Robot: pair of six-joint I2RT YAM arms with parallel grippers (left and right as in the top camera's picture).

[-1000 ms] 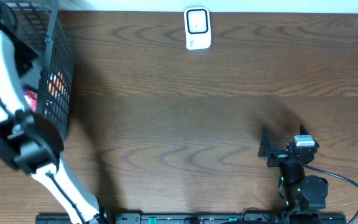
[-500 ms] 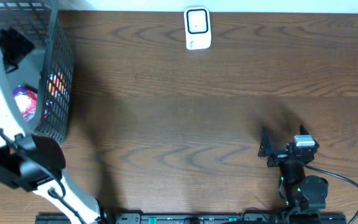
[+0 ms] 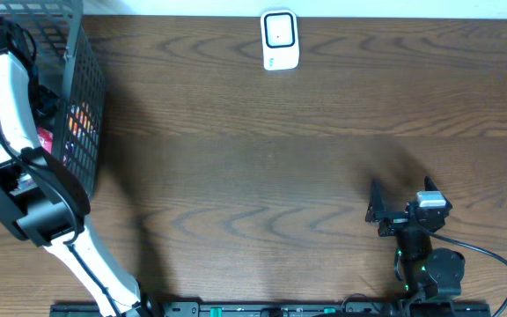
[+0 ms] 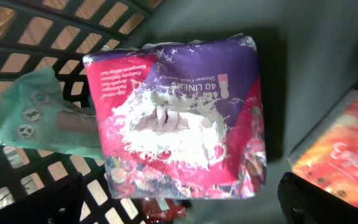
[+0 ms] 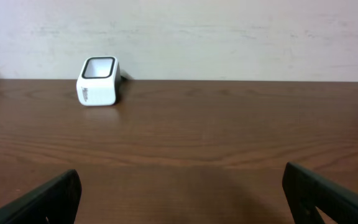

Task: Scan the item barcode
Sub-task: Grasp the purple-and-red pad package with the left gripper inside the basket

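While the left gripper (image 4: 182, 202) is hovering open-jawed over the pink packet (image 4: 179, 118) in the left basket (image 3: 86, 97), the right gripper (image 5: 180, 198) is resting open near right.

Green pouch (image 4: 36, 118) and orange pack (image 4: 344, 158) lie in plastic basket (image 3: 84, 79).

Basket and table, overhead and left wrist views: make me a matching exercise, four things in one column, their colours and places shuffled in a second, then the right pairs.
Things:
1. scanner
2. basket
3. liner pack
4. soft pouch

Descriptions:
A. pale green, beside the liner pack
B. white, at the far edge of the table
C. dark grey-green plastic, at the table's left end
D. purple and pink, lying in the basket

Pairs: 1-B, 2-C, 3-D, 4-A
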